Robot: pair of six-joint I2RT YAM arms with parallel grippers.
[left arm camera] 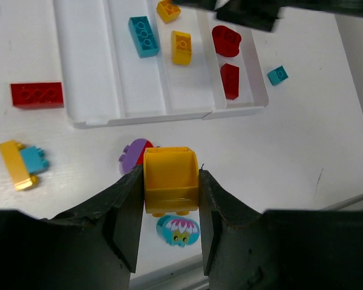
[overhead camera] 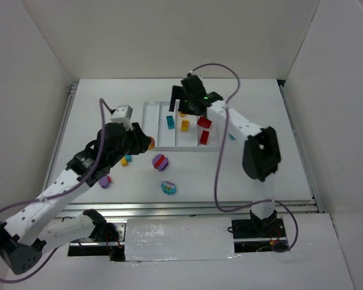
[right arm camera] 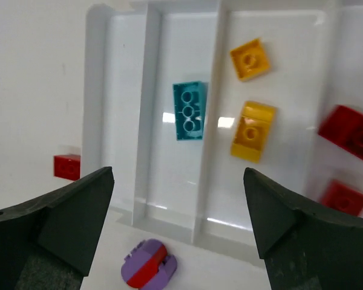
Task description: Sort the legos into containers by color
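Legos in the tray (left arm camera: 88, 60) number five. One teal brick (left arm camera: 144, 36) is in the second of its four compartments from the left, two yellow bricks (left arm camera: 181, 47) (left arm camera: 168, 9) are in the third, and two red bricks (left arm camera: 226, 40) (left arm camera: 229, 80) are in the fourth.

Seven more lie loose on the table (left arm camera: 302, 151). A long red brick (left arm camera: 36, 95) is just left of the tray, and a yellow piece (left arm camera: 13, 164) touches a teal piece (left arm camera: 36, 160). A small teal cube (left arm camera: 277, 74) is just right of the tray. A purple-red disc (left arm camera: 133, 154) and a flowered teal disc (left arm camera: 177, 231) lie in front of the tray. The top view adds a purple piece (overhead camera: 104, 180) beside the left arm.

One more, a yellow block (left arm camera: 171, 190), sits squarely between the fingers of the left gripper (left arm camera: 171, 172). The jaws are narrowed onto its two opposite sides, holding it clear of the table in front of the tray. It looks about square, so I cannot tell its long axis.

The right gripper (right arm camera: 178, 181) hangs over the tray with its jaws spread wide and nothing between them. In its wrist view the teal brick lies below, inside the span of the fingers, and the nearer yellow one lies mostly outside it.

The teal brick's long axis runs along its compartment, slightly skewed. The nearer yellow brick also lies lengthwise, while the long red brick lies crosswise to the compartments.
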